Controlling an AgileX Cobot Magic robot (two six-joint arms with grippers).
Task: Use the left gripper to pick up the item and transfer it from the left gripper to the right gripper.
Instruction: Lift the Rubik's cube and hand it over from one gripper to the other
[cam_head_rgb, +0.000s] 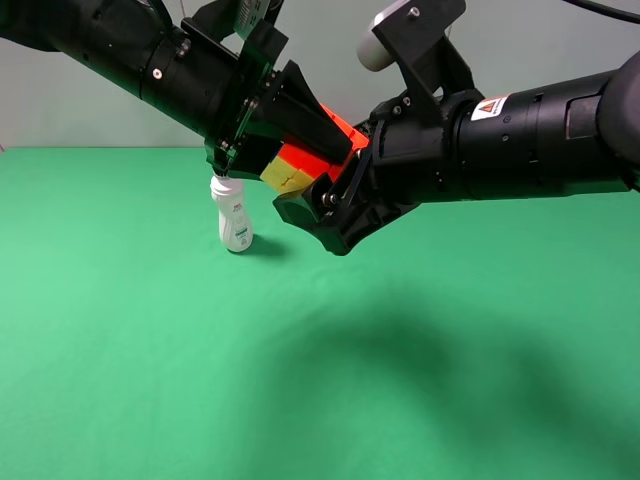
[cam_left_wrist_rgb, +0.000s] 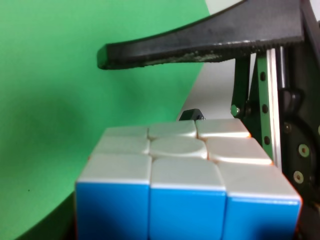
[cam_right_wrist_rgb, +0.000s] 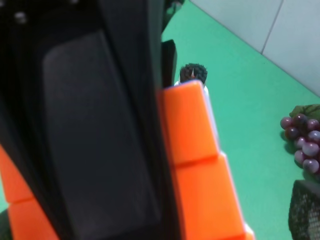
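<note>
The item, a small puzzle cube (cam_head_rgb: 289, 171), hangs in the air above the green table, showing yellow, red and orange faces. My left gripper (cam_head_rgb: 288, 158) reaches in from the upper left and is shut on it. My right gripper (cam_head_rgb: 336, 180) comes from the right and stands open, its jaws straddling the cube's right side. In the left wrist view the cube (cam_left_wrist_rgb: 185, 170) shows white and blue faces, with a black finger (cam_left_wrist_rgb: 200, 40) above it. The right wrist view shows the cube's orange face (cam_right_wrist_rgb: 195, 150) partly hidden behind a broad black finger (cam_right_wrist_rgb: 100, 125).
A white bottle (cam_head_rgb: 235, 215) with a black cap (cam_right_wrist_rgb: 192, 72) stands on the green table (cam_head_rgb: 400, 380) just below the left gripper. A bunch of dark red grapes (cam_right_wrist_rgb: 302, 137) lies on the cloth in the right wrist view. A pale wall stands behind.
</note>
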